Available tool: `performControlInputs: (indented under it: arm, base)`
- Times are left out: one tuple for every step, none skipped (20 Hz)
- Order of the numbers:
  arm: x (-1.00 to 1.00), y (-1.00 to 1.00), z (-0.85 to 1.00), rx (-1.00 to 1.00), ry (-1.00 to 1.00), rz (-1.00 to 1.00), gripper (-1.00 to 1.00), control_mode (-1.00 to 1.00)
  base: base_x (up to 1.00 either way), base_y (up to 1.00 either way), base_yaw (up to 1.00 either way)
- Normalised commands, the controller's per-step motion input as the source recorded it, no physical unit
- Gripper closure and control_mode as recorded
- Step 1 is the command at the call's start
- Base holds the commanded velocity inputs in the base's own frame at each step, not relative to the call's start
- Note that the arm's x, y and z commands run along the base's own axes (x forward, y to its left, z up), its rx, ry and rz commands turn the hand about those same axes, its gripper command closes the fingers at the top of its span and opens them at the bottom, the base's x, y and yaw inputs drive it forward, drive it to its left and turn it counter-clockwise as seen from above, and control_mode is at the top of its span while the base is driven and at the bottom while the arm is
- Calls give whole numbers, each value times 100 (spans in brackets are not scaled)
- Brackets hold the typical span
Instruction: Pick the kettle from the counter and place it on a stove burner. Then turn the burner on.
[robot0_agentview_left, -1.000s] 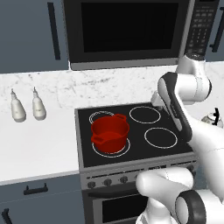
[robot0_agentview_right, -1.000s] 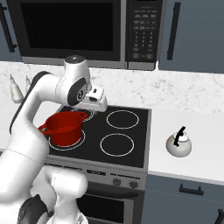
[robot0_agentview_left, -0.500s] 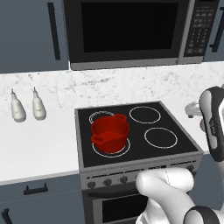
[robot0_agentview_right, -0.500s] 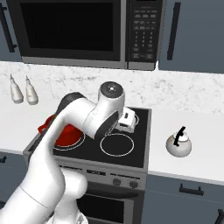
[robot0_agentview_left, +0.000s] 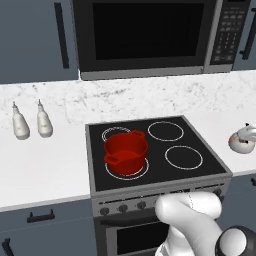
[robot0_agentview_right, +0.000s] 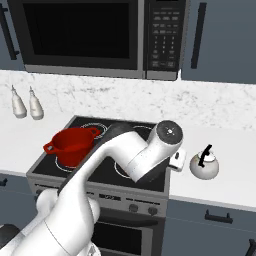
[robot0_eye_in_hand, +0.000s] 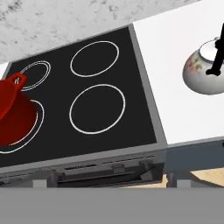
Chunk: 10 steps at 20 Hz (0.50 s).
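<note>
The kettle (robot0_agentview_right: 204, 165), small, squat and silvery with a thin black handle, stands on the white counter (robot0_agentview_right: 227, 186) just right of the stove. The left base view has the kettle (robot0_agentview_left: 243, 139) at its right edge. My gripper (robot0_agentview_right: 176, 161) hangs at the stove's right edge, a little left of the kettle and not touching it. It holds nothing and its jaws are wide open. In the hand view, the kettle (robot0_eye_in_hand: 204, 72) is at the upper right, with the front right burner (robot0_eye_in_hand: 97, 109) in the middle.
A red two-handled pot (robot0_agentview_left: 126, 152) occupies the front left burner. The rear right burner (robot0_agentview_left: 165, 131) and front right burner (robot0_agentview_left: 183, 157) are bare. Knobs (robot0_agentview_left: 122, 208) line the stove front. Two white bottles (robot0_agentview_left: 31, 121) stand at the far left. A microwave (robot0_agentview_left: 145, 35) hangs above.
The arm has swung right from above the stove's back to its right edge beside the kettle, leaving the upper part of the left base view. The jaws have stayed wide.
</note>
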Motion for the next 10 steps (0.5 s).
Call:
performControlInputs:
  arm:
    - [9,0,0,0,0,0,-100,-100]
    - [0,-14,0,0,0,-7,-100,-100]
    - [0,-58,0,0,0,-9,-100,-100]
    - [0,-91,0,-1,0,-12,-100,-100]
    - [0,-100,0,-4,0,-18,-100,-100]
    - [0,-100,0,-3,0,-23,-100,-100]
    - [0,-100,0,-3,0,-25,-100,-100]
    - [0,-100,0,-3,2,-27,-100,-100]
    - [0,-100,0,-5,3,-29,-100,-100]
    - [6,-100,-4,-7,5,-29,-100,-100]
  base:
    - [0,0,0]
    - [0,0,0]
    - [0,0,0]
    - [0,0,0]
    - [0,0,0]
    - [0,0,0]
    - [0,0,0]
    - [0,0,0]
    - [0,0,0]
    - [0,0,0]
